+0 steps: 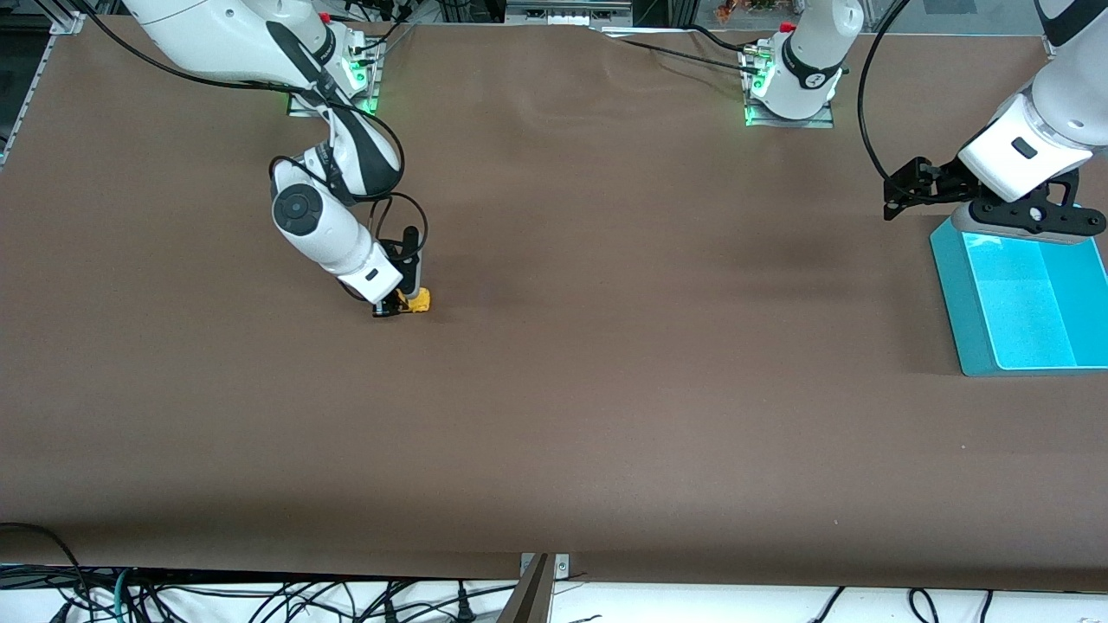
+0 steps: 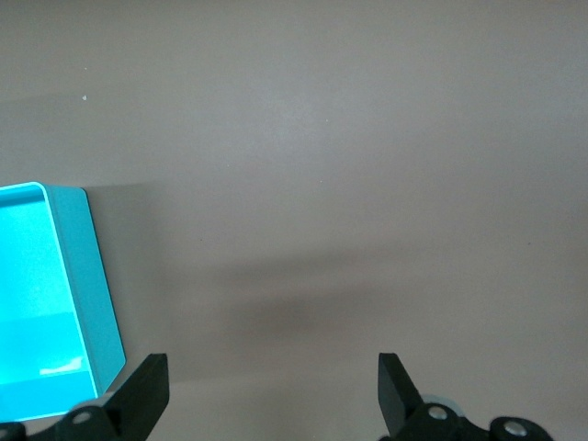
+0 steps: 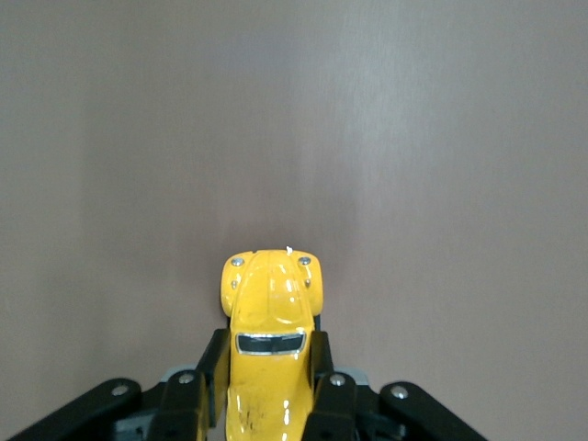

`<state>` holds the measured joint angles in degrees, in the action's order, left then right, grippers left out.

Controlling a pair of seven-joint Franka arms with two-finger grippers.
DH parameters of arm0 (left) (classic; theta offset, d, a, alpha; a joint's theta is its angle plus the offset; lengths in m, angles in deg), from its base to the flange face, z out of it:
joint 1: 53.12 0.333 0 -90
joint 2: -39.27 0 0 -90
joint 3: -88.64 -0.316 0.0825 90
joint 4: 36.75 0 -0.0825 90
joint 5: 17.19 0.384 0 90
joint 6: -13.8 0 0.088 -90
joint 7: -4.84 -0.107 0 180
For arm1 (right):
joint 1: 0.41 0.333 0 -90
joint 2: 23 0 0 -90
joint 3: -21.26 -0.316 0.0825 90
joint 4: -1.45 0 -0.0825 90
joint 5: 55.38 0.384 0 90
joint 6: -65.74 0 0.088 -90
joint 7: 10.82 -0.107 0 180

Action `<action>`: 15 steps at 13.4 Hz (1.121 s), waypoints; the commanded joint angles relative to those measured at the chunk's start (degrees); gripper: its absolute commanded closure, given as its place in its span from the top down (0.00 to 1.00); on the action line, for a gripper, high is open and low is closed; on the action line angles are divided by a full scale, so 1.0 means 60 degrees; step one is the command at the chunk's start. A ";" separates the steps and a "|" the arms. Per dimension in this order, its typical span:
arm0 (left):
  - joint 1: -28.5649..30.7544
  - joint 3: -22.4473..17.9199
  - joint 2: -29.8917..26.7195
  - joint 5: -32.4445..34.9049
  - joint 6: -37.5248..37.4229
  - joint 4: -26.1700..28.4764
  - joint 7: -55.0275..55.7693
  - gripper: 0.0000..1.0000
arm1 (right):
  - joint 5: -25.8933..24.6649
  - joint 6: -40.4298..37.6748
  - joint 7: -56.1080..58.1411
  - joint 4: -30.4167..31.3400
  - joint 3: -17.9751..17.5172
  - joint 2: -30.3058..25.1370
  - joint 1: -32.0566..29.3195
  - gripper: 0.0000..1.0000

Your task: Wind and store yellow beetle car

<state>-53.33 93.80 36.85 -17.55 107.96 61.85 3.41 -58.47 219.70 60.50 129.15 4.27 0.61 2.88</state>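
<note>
The yellow beetle car (image 1: 417,301) (image 3: 270,331) sits low on the brown table toward the right arm's end. My right gripper (image 1: 400,305) (image 3: 268,354) is shut on it, one black finger pressed against each side of the body, with the rounded hood sticking out past the fingertips. My left gripper (image 1: 900,192) (image 2: 274,390) hangs open with nothing between its fingers, over the table beside the teal bin (image 1: 1021,298) (image 2: 46,294) at the left arm's end. The car's wheels are hidden.
The teal bin is a shallow open tray at the table's edge by the left arm. The two arm bases (image 1: 333,82) (image 1: 788,91) stand along the farthest edge from the front camera. Brown table (image 1: 606,389) stretches between car and bin.
</note>
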 commanded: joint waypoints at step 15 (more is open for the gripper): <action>-0.0009 0.0005 -0.0065 -0.0115 -0.0196 -0.0116 0.0048 1.00 | -0.0028 0.0254 0.2513 0.0528 0.1618 0.0049 -0.1442 0.83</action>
<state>-53.33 93.81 36.85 -17.55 107.96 61.85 3.41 -58.44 219.95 75.34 132.54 13.54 -2.51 -5.56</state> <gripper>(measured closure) 0.000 0.612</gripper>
